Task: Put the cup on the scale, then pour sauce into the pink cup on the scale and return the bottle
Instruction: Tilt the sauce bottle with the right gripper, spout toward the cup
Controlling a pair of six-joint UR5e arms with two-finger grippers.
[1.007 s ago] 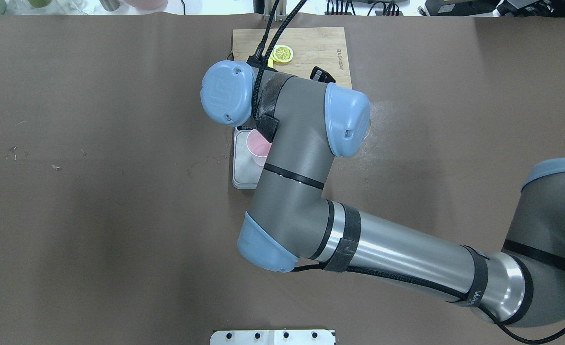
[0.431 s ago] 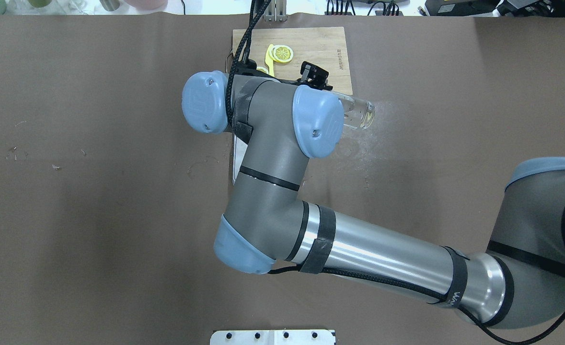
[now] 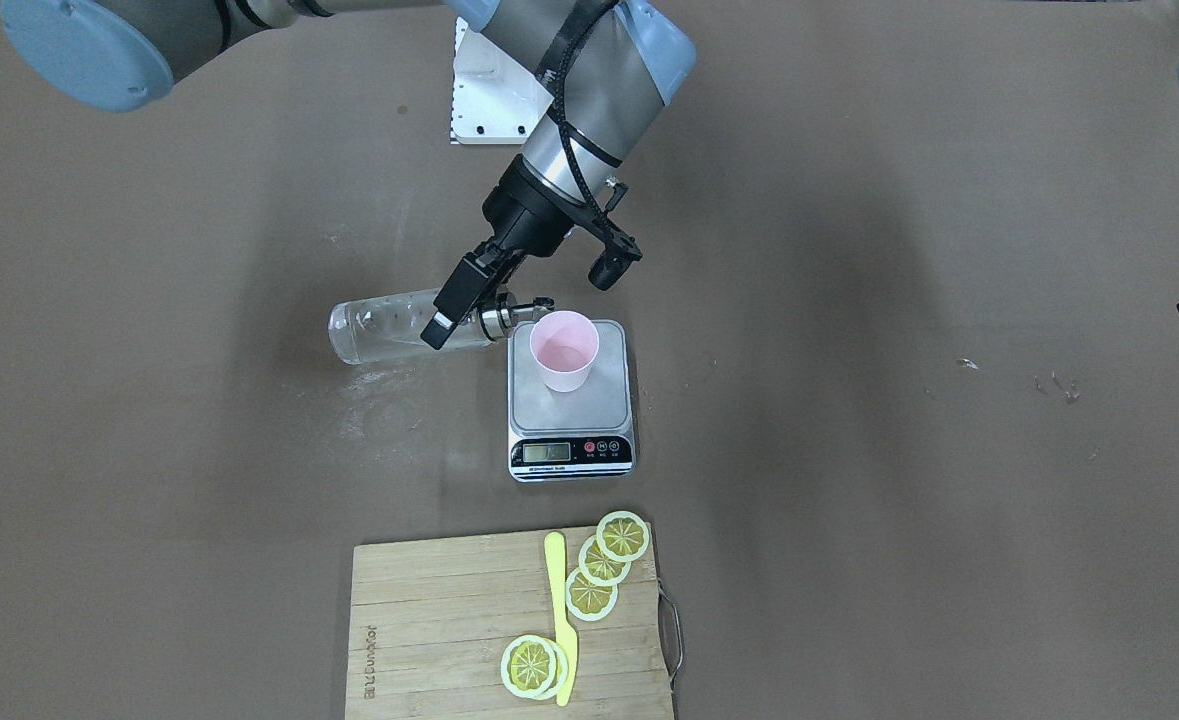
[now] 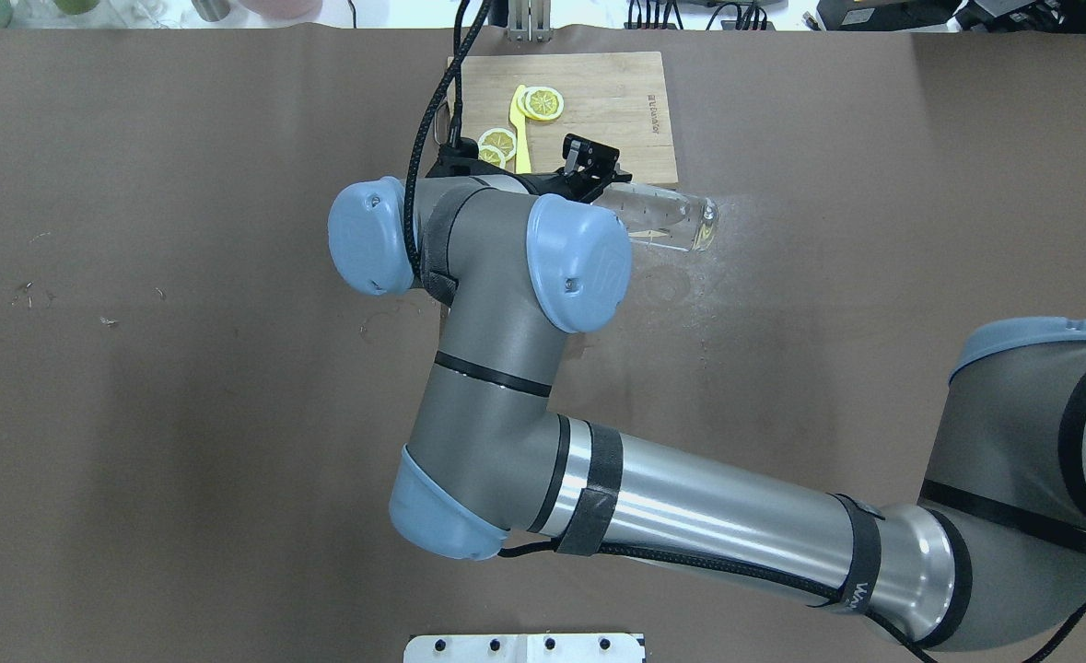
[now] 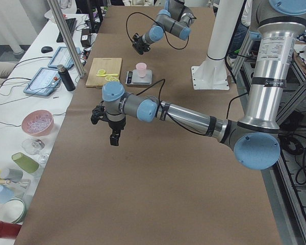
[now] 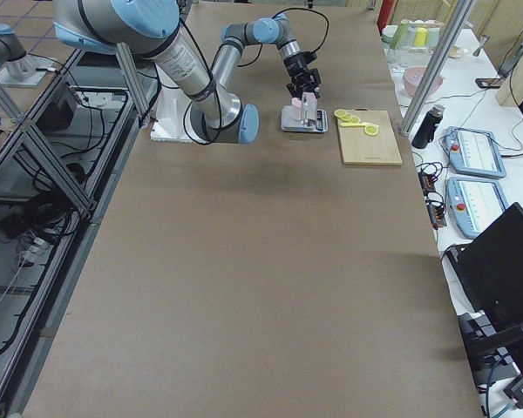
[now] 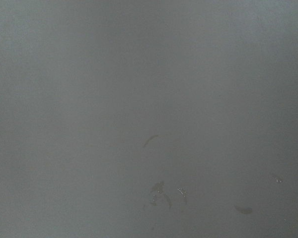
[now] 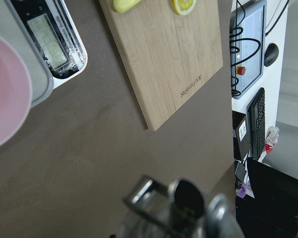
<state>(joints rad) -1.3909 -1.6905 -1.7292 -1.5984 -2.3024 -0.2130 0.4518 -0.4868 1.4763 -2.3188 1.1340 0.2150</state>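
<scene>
The pink cup [image 3: 564, 350] stands upright on the steel plate of the scale [image 3: 549, 412], whose display faces the cutting board. My right gripper [image 3: 449, 318] is shut on the clear glass bottle [image 3: 379, 325] near its neck. The bottle lies almost level above the table, and its metal pourer cap [image 3: 519, 310] is at the cup's rim. I cannot make out a stream of sauce. In the overhead view the right arm hides cup and scale, and only the bottle's [image 4: 667, 221] base end shows. My left gripper [image 5: 112, 133] hangs over bare table far from the scale; I cannot tell its state.
A wooden cutting board [image 3: 439, 620] with lemon slices [image 3: 599, 575] and a yellow knife [image 3: 556, 610] lies beyond the scale. A white mounting plate [image 3: 489, 95] sits at the robot's side. Bowls, cups and tablets [image 5: 38, 122] line a side bench.
The right arm's wrist has swung left in the overhead view and now covers the cup and scale. More of the tilted bottle's base shows to its right.
</scene>
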